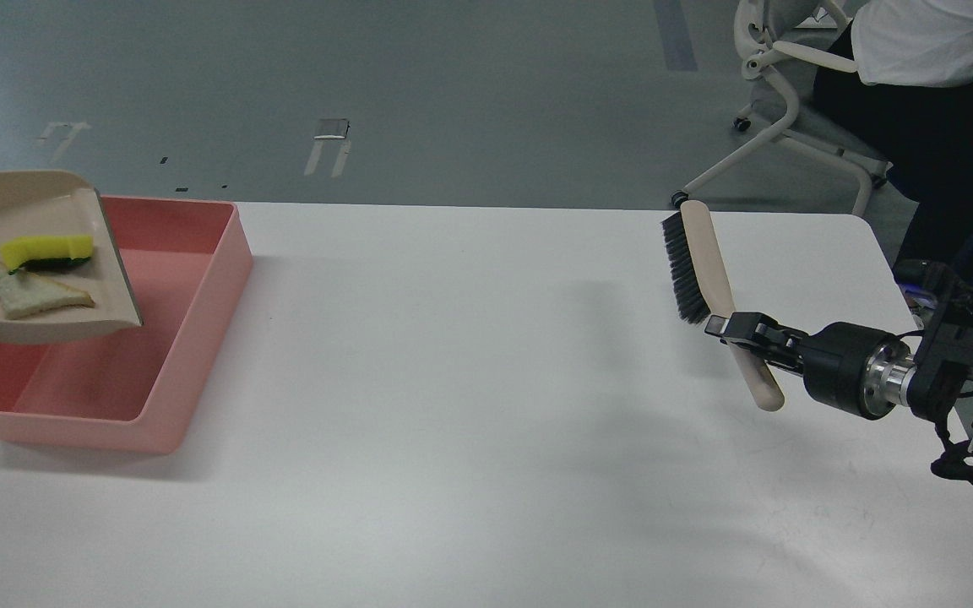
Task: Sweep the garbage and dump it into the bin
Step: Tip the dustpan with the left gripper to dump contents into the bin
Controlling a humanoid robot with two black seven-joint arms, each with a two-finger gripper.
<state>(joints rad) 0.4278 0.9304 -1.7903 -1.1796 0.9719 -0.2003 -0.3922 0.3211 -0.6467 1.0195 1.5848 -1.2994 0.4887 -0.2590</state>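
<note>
The salmon-pink bin (191, 338) stands at the table's left edge. A beige dustpan (106, 279) hangs over its left half, cut off by the view's left edge. In the pan lie the garbage pieces: a yellow sponge chunk with a dark green layer (46, 250) and a flat pale bread-like piece (30, 293). My left gripper is out of view. My right gripper (733, 328) is at the right, shut on the handle of the beige black-bristled brush (700, 266), held just above the table.
The white table (470, 405) spans the view. Behind its far right corner a person in a white shirt (926, 42) sits on a white office chair (782, 118). Grey floor lies beyond the far edge.
</note>
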